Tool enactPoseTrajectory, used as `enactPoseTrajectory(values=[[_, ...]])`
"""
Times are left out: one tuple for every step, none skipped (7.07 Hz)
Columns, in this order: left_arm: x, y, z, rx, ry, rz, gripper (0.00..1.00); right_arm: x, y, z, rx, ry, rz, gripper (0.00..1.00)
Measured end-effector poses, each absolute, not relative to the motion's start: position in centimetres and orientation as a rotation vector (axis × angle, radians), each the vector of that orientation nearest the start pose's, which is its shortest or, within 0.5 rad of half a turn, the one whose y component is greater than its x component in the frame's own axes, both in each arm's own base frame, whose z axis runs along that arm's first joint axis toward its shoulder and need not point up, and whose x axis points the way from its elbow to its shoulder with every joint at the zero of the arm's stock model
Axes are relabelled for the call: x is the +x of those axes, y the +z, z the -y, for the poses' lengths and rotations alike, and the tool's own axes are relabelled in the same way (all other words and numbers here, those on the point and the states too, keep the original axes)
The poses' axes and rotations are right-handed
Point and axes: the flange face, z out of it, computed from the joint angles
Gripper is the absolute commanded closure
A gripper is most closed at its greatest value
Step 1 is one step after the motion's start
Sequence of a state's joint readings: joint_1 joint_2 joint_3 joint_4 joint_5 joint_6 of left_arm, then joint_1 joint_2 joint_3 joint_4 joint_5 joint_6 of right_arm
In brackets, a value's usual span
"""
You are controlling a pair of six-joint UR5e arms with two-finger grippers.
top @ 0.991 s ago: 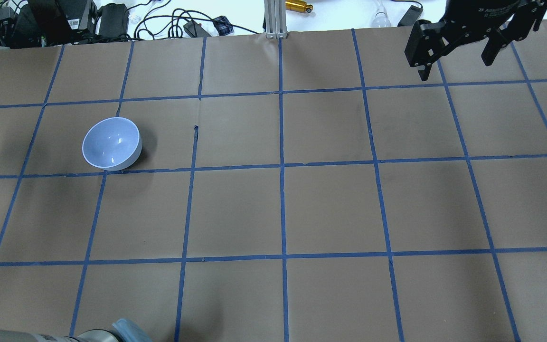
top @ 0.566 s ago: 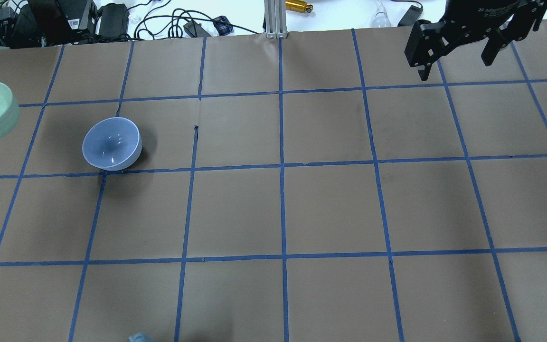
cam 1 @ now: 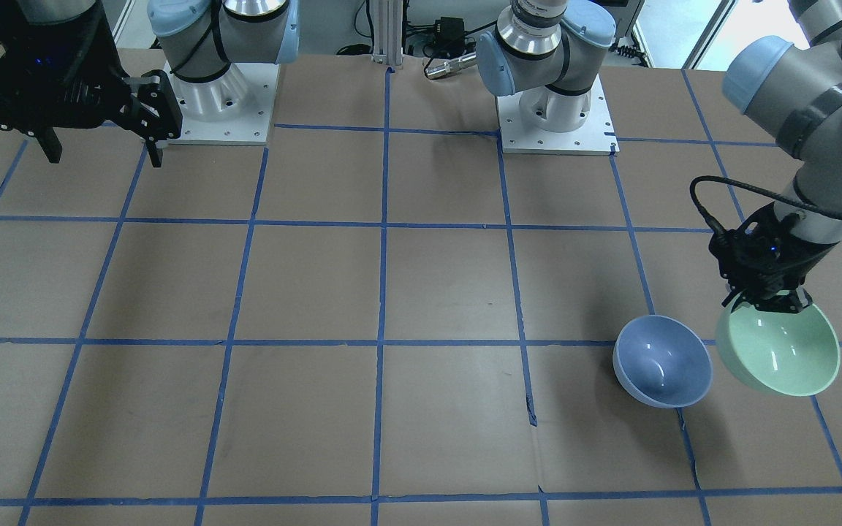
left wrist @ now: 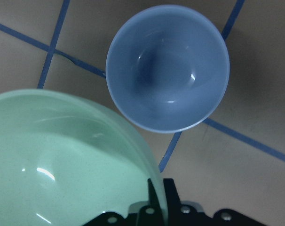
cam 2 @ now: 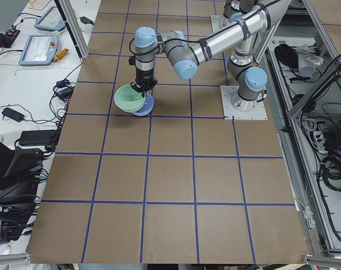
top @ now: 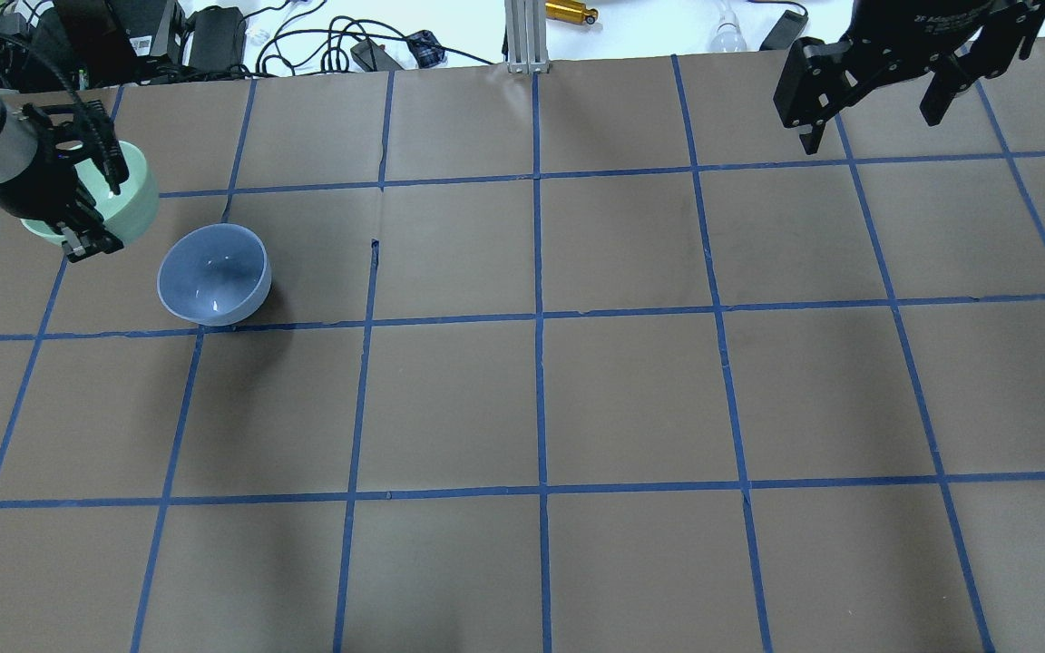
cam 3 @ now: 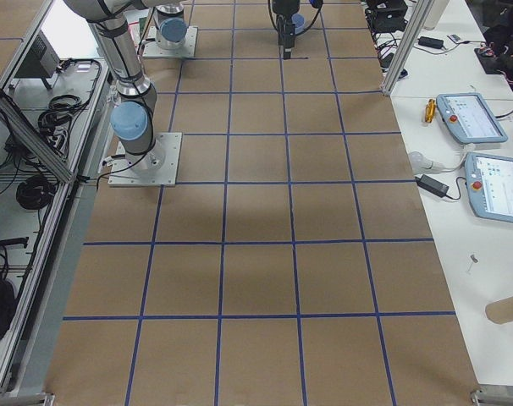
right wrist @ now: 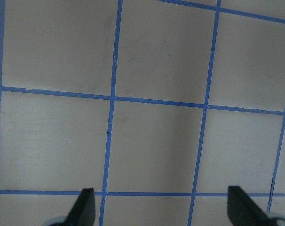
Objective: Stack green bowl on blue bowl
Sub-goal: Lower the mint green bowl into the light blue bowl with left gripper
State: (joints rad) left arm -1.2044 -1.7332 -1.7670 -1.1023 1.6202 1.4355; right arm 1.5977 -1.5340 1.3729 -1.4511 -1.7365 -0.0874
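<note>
The left claw (cam 1: 768, 298) is clenching on the rim of the green bowl (cam 1: 779, 352), one finger (left wrist: 156, 207) pressing inside the wall. It is holding the bowl tilted and off the bench (top: 631, 399). The green bowl is hanging just beside the blue bowl (cam 1: 662, 361), on the robot's left of it, with a narrow gap showing between the two in the front and overhead views. The blue bowl is sitting upright on the bench, with a blue tape line (left wrist: 248, 139) passing under its edge. The right claw (top: 872, 127) is hovering spread wide and gripping nothing, well apart, over the bench's far right part. Cables (top: 323, 41) are lying beyond the bench's far edge.
</note>
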Motion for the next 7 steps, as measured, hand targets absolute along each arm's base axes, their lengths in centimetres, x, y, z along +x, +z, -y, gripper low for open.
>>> enactPoseTrajectory(values=[[5.7,34.3,55.3,1.494,-0.029,-2.655,1.00,13.1,55.6,50.3,-0.184,-0.060,-3.303,0.00],[4.5,32.9,54.9,1.465,-0.010,-2.691,1.00,13.1,55.6,50.3,-0.184,-0.060,-3.303,0.00],[3.9,31.8,54.7,1.443,0.002,-2.718,1.00,13.1,55.6,50.3,-0.184,-0.060,-3.303,0.00],[3.4,30.9,54.8,1.437,0.004,-2.730,1.00,13.1,55.6,50.3,-0.184,-0.060,-3.303,0.00],[2.9,30.1,55.1,1.436,0.007,-2.736,1.00,13.1,55.6,50.3,-0.184,-0.060,-3.303,0.00],[2.3,29.5,55.3,1.437,0.011,-2.739,0.64,13.1,55.6,50.3,-0.184,-0.060,-3.303,0.00],[2.1,28.9,55.5,1.432,0.019,-2.747,0.01,13.1,55.6,50.3,-0.184,-0.060,-3.303,0.00]])
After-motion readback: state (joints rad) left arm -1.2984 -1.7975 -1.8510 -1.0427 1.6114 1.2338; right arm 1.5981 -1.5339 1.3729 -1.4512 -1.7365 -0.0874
